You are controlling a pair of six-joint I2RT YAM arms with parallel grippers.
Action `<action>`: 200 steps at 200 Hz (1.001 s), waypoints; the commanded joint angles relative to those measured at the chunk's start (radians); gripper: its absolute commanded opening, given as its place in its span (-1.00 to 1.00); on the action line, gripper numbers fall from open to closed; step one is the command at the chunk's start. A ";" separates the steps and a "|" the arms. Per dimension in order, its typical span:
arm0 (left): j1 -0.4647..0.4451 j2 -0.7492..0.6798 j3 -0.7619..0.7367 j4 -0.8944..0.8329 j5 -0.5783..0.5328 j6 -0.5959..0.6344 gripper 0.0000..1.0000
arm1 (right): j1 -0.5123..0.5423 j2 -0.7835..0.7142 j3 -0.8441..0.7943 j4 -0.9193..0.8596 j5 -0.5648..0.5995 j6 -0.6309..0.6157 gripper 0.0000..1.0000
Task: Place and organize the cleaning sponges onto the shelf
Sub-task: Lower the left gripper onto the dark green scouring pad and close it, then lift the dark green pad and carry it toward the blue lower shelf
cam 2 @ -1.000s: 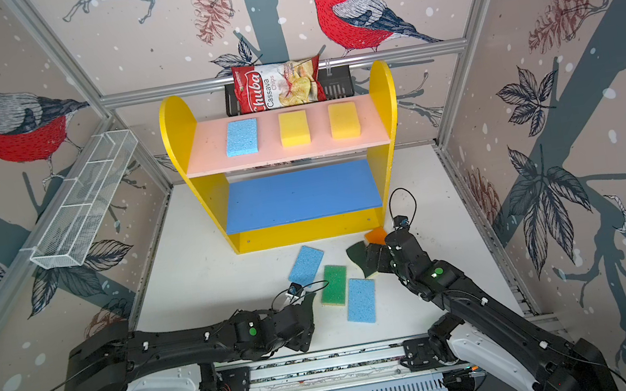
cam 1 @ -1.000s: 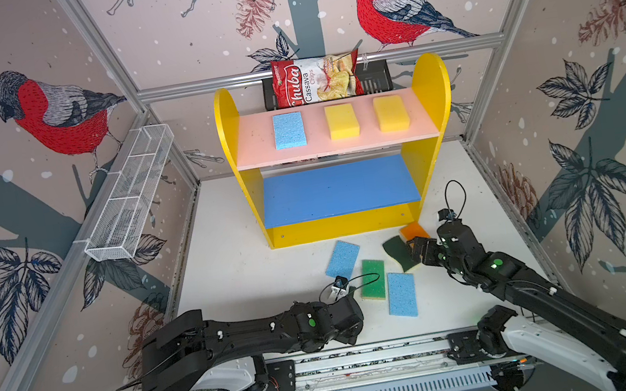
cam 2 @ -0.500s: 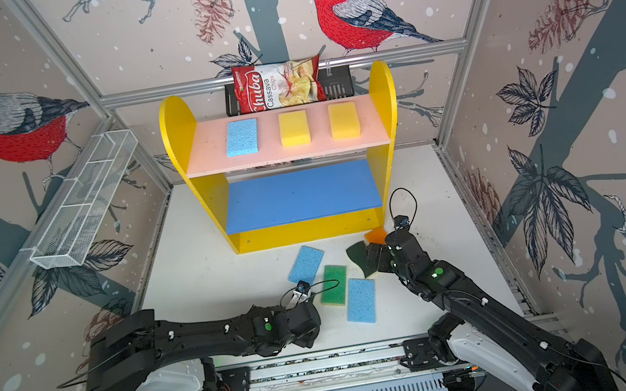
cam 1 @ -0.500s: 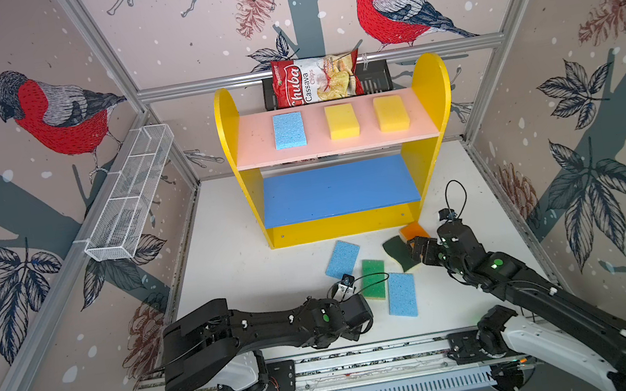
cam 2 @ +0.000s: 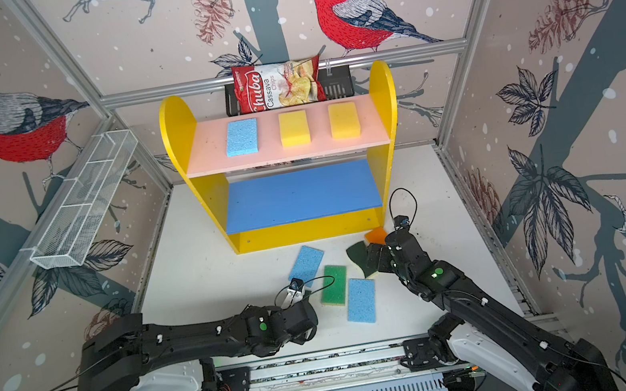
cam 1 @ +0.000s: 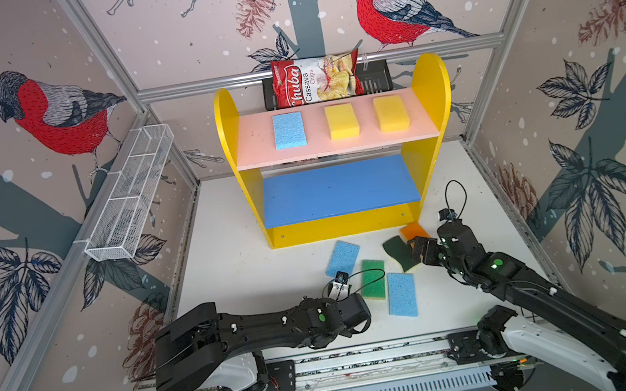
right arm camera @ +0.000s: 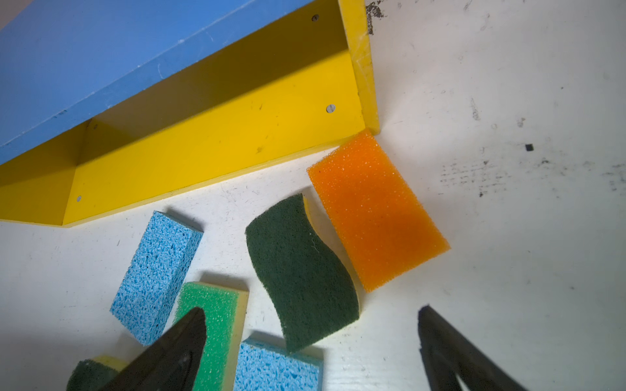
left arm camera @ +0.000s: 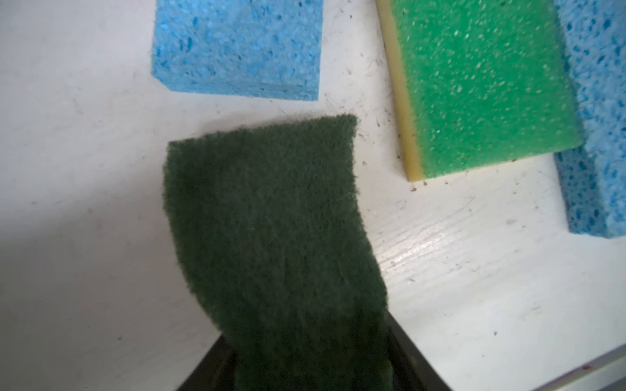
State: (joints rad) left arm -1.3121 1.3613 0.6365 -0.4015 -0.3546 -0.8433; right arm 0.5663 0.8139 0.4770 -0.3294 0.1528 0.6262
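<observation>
While left fingers point(left arm camera: 210, 372) are pinching one dark-green sponge point(left arm camera: 271, 220), right fingers point(right arm camera: 169, 352) gaping, you're seeing three sponges point(cam 1: 342, 121) shelved, five on the desk point(cam 1: 252, 277).

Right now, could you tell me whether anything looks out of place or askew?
Yes: a Chuba cassava chips bag sits in the black rack behind the shelf, unlike everything else here. The orange sponge lies skewed, one corner against the shelf's foot.

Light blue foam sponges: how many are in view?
3. One light blue sponge lies on the pink top board of the yellow wooden shelf; a second blue sponge on the white table before it; a third blue sponge beside the bright green sponge. More may be hidden.
</observation>
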 commanded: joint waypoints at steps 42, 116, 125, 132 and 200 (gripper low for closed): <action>0.007 -0.110 0.071 -0.174 -0.139 -0.055 0.12 | -0.002 0.003 -0.002 0.023 0.016 -0.024 0.95; 0.151 -0.226 0.176 -0.225 -0.215 0.107 0.12 | -0.002 0.032 0.010 0.050 0.006 -0.064 0.95; 0.164 -0.241 0.181 -0.207 -0.236 0.134 0.12 | -0.003 0.039 0.016 0.050 0.005 -0.068 0.95; 0.175 -0.248 0.188 -0.201 -0.249 0.155 0.12 | -0.003 0.045 0.020 0.050 0.006 -0.069 0.95; 0.305 -0.253 0.239 -0.093 -0.259 0.329 0.13 | -0.003 0.102 0.062 0.087 -0.017 -0.095 0.95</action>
State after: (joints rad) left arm -1.0363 1.1076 0.8593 -0.5747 -0.6025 -0.6098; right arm 0.5625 0.8970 0.5167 -0.2821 0.1471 0.5510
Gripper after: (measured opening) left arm 0.564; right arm 0.973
